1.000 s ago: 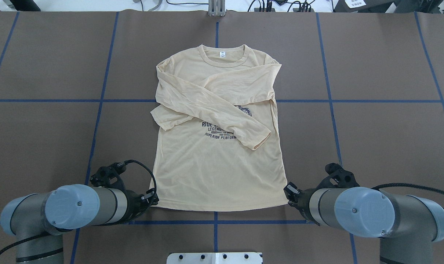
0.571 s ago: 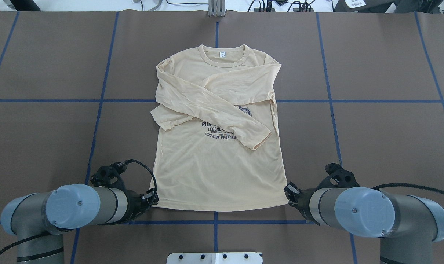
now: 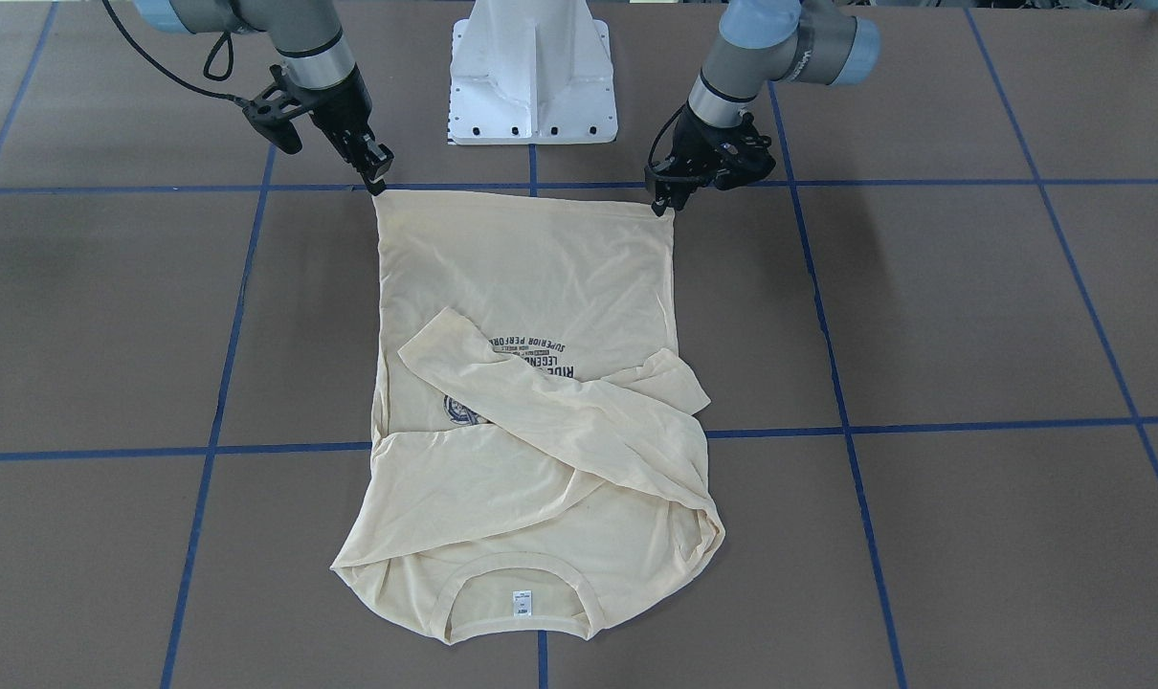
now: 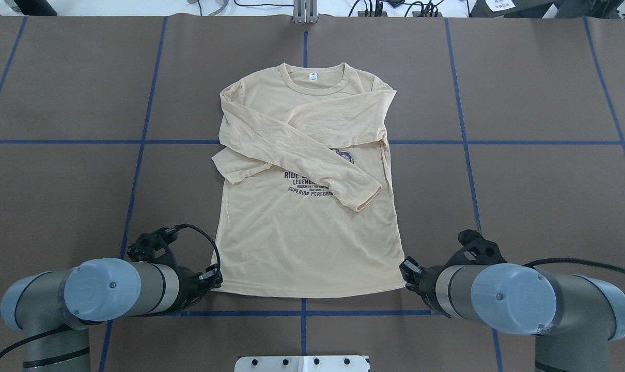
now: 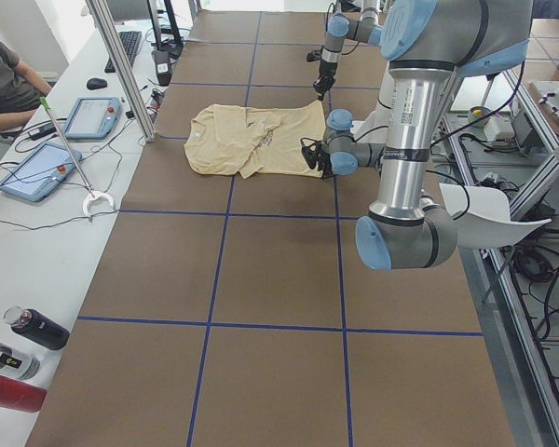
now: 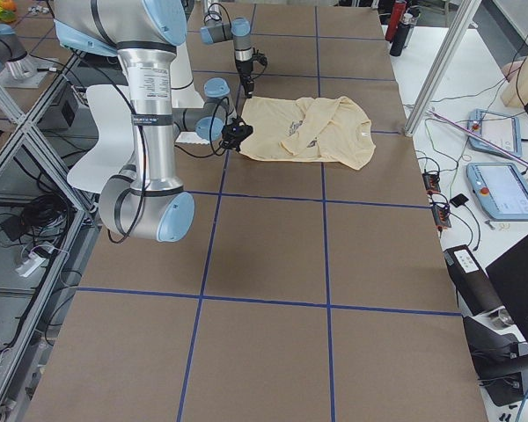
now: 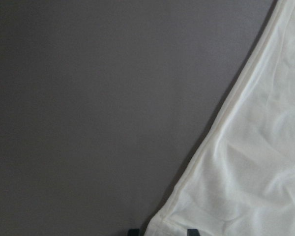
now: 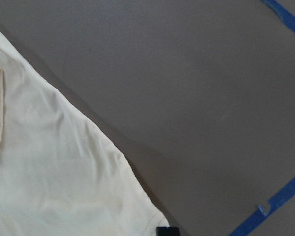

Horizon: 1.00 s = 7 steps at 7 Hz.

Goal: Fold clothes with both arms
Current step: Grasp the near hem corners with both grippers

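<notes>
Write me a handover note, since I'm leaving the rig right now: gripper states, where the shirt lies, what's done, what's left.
Left gripper: at the hem corner on the robot's left, with a fingertip on either side of it. It is not clamped yet.
Right gripper: at the other hem corner; grip unclear.
T-shirt: flat on the table, print up, neckline away from the robot and hem nearest it.
Done: both sleeves are folded across the chest.
Left: close the left gripper, confirm both corner grips, then probably carry the hem up towards the neckline.
</notes>
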Tool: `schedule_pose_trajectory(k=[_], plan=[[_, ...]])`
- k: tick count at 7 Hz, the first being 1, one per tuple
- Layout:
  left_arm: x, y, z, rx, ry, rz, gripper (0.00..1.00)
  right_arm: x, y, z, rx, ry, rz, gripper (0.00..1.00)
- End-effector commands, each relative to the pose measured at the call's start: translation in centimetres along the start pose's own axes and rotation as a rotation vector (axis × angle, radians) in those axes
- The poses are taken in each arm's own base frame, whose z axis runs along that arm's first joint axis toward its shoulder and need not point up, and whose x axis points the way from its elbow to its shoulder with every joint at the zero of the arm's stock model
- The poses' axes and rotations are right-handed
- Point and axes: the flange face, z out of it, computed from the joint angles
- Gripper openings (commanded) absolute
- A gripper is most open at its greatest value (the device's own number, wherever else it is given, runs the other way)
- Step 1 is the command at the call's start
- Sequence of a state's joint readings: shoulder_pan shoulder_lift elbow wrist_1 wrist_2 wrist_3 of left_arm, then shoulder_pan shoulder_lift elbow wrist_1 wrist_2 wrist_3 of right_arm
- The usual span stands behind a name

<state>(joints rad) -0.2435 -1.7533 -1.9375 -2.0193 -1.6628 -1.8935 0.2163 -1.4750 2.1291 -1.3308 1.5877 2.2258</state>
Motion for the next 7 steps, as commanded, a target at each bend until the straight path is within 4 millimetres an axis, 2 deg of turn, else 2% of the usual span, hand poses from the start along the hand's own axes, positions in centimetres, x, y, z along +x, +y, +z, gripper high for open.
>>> schedule_pose_trajectory(k=[1,3,4,6,7], plan=[[0.06,-0.09,0.03,0.002,0.0,0.001,0.43,0.0,0.0,-0.07,-0.001,-0.001,0.0,0.0],[-0.06,-0.15,0.21,0.004,-0.007,0.002,0.43,0.05,-0.03,-0.1,0.0,0.0,0.0,0.0],[-0.24,-0.15,0.52,0.005,-0.015,0.002,0.38,0.05,-0.03,-0.1,0.0,0.0,0.0,0.0],[0.18,-0.16,0.0,-0.001,-0.004,0.002,0.0,0.05,-0.03,-0.1,0.0,0.0,0.0,0.0],[0.29,-0.16,-0.24,-0.004,0.0,0.002,0.0,0.05,-0.03,-0.1,0.0,0.0,0.0,0.0]])
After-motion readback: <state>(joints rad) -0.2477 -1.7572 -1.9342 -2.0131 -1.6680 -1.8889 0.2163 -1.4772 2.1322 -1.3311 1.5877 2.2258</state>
